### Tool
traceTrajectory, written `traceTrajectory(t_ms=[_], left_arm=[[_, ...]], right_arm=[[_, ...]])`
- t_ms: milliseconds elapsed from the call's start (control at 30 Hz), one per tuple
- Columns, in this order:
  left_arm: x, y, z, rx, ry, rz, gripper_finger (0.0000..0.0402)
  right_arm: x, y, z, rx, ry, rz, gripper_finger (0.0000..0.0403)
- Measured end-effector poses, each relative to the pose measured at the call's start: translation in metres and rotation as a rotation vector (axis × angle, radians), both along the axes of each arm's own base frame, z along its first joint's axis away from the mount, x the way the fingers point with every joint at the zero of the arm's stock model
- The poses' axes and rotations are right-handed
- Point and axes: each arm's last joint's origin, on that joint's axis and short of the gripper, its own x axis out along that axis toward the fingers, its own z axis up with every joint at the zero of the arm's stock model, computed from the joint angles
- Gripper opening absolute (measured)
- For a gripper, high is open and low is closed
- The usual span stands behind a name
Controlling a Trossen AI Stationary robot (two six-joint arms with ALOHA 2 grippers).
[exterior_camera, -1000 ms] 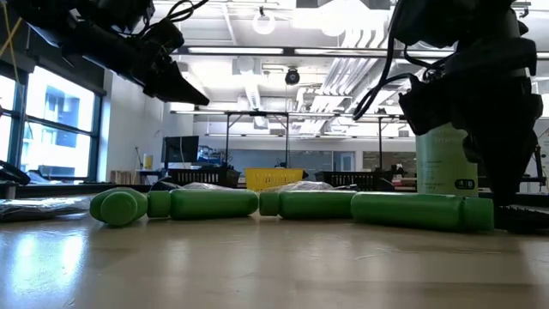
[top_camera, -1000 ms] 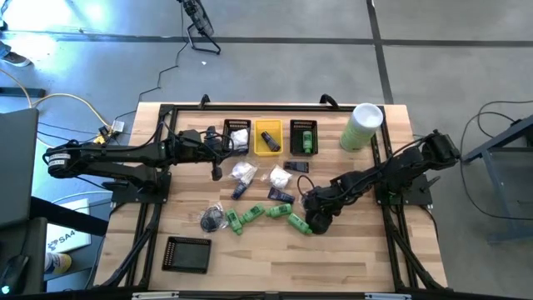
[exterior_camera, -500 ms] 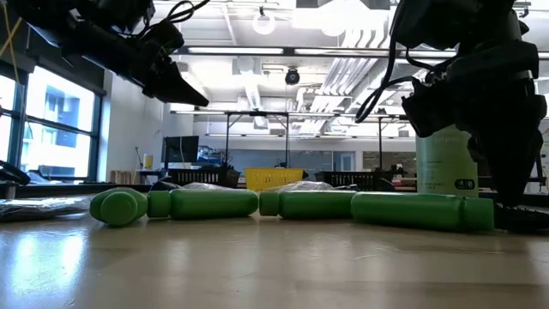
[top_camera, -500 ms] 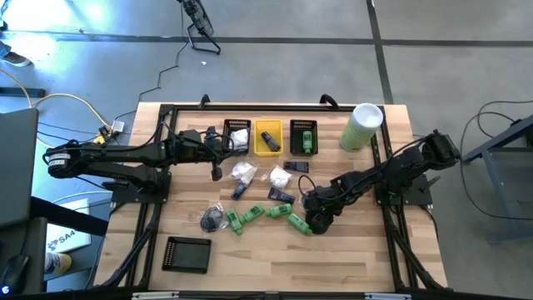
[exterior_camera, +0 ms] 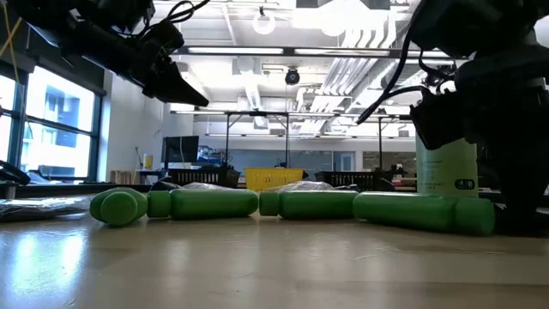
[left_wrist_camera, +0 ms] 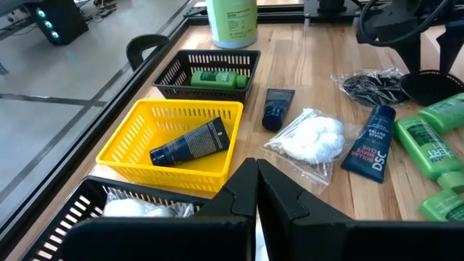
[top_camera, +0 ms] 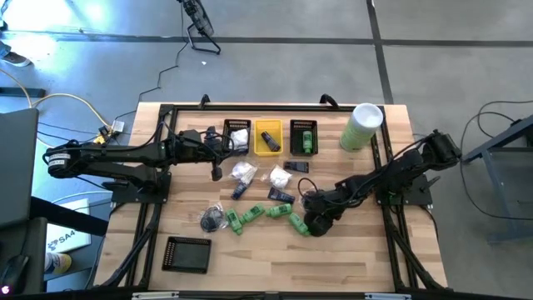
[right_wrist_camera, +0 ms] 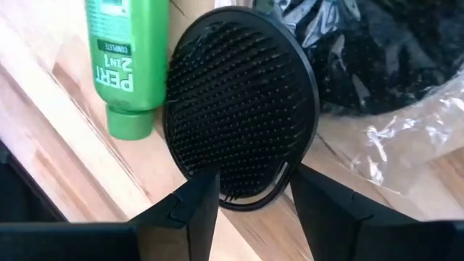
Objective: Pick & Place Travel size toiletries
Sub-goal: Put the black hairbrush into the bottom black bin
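Toiletries lie mid-table: green bottles (top_camera: 254, 215), white packets (top_camera: 244, 172), blue tubes (top_camera: 281, 195) and a bagged black piece (top_camera: 212, 219). My right gripper (top_camera: 315, 220) is low over the bottle row's right end and open. In its wrist view the fingers (right_wrist_camera: 188, 210) stand either side of the edge of a black round bristled brush (right_wrist_camera: 239, 109), which lies bristles-up beside a green bottle (right_wrist_camera: 130, 58). My left gripper (left_wrist_camera: 256, 185) is shut and empty, hovering by the far bins (top_camera: 218, 160). My right gripper comes down on the black round brush from above, with one finger at each side of the rim nearest it (right_wrist_camera: 250, 199). I cannot tell whether the fingers touch it. The brush lies flat on the table.
Three bins stand along the far edge: a black one (top_camera: 237, 136) with a white packet, a yellow one (left_wrist_camera: 138, 141) with a dark tube, a black one (top_camera: 303, 137) with a green bottle. A pale-green cylinder (top_camera: 362, 125) stands far right. Another black bin (top_camera: 188, 253) sits near left.
My right gripper has shifted slightly toward the table's right, and the green bottle beside it has turned a little on the table.
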Motion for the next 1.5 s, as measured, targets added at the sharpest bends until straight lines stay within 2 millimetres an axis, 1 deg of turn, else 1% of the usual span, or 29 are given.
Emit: traceTrajectory(t_ms=[133,267,367,667,867,1000,1233,1367,1500], left_arm=[[0.0,0.0,0.0,0.0,0.0,0.0,0.0001],[0.0,0.0,0.0,0.0,0.0,0.0,0.0001],[0.0,0.0,0.0,0.0,0.0,0.0,0.0001],[0.0,0.0,0.0,0.0,0.001,0.0,0.0001],[0.0,0.0,0.0,-0.001,0.004,0.0,0.0001],[0.0,0.0,0.0,-0.001,0.004,0.0,0.0001],[0.0,0.0,0.0,0.0,0.001,0.0,0.0001],[0.0,0.0,0.0,0.0,0.002,0.0,0.0001],[0.0,0.0,0.0,0.0,0.002,0.0,0.0001]], right_arm=[[-0.001,0.0,-0.002,0.006,-0.019,0.004,0.0163],[-0.001,0.0,-0.002,0.004,-0.022,0.006,0.0144],[-0.001,0.0,-0.003,0.001,-0.021,0.006,0.0115],[0.0,0.0,-0.003,-0.003,-0.027,0.004,0.0012],[-0.001,0.0,-0.003,0.004,-0.02,-0.002,0.0005],[-0.003,0.0,0.001,0.031,-0.013,-0.011,0.0004],[-0.007,-0.001,0.021,0.077,-0.081,-0.005,0.0003],[-0.011,-0.003,0.04,0.085,-0.179,-0.008,0.0003],[-0.017,-0.008,0.061,0.033,-0.304,-0.032,0.0003]])
